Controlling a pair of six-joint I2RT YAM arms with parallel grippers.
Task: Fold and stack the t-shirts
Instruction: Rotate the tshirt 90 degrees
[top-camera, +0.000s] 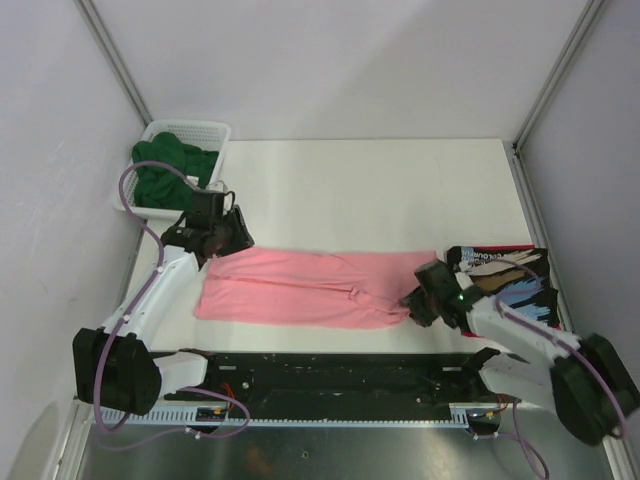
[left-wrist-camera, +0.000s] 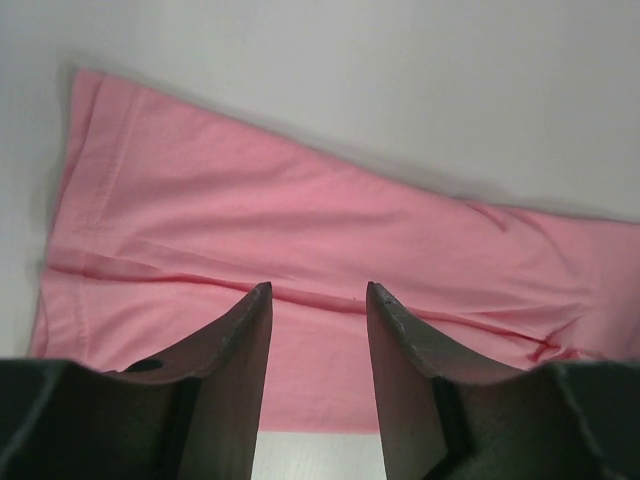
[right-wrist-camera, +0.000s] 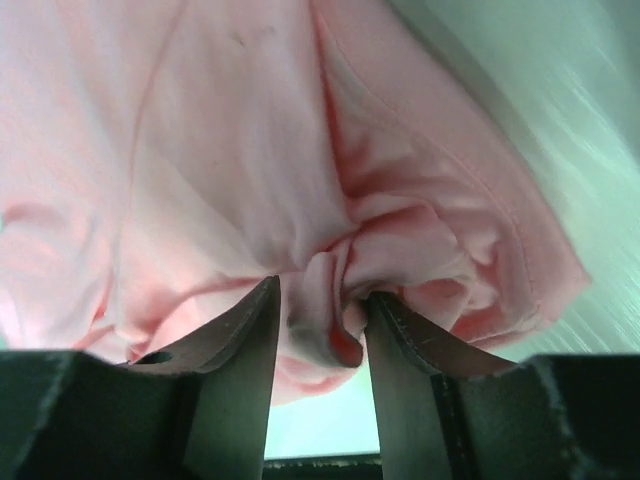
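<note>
Top view first: the pink tee (top-camera: 300, 290) is laid out flat on the desk (top-camera: 380, 190), long axis running left to right across the front, so one end is covered by each arm. The left hand (top-camera: 218, 238) is parked at the far-left corner of it, the right hand (top-camera: 424, 300) is down on the near-right end. A green tee (top-camera: 170, 165) is piled in the basket (top-camera: 190, 130) at the back left, and a printed black tee (top-camera: 505, 275) is lying just beside the right arm. Left wrist view: the left hand (left-wrist-camera: 318, 290) is part-way open with nothing between the fingers, and the pink tee (left-wrist-camera: 300, 220) is stretched out ahead of and under it, a crease running crosswise just past the tips; whether the cloth is actually touched can't be told. Right wrist view: the right hand (right-wrist-camera: 322, 290) is pinched on a bunched-up wad of the pink tee (right-wrist-camera: 200, 150), jaws kept part-way apart by the wad. So probably the next fold gets pulled along that long axis from the right end, since that's the only end that's gripped.
</note>
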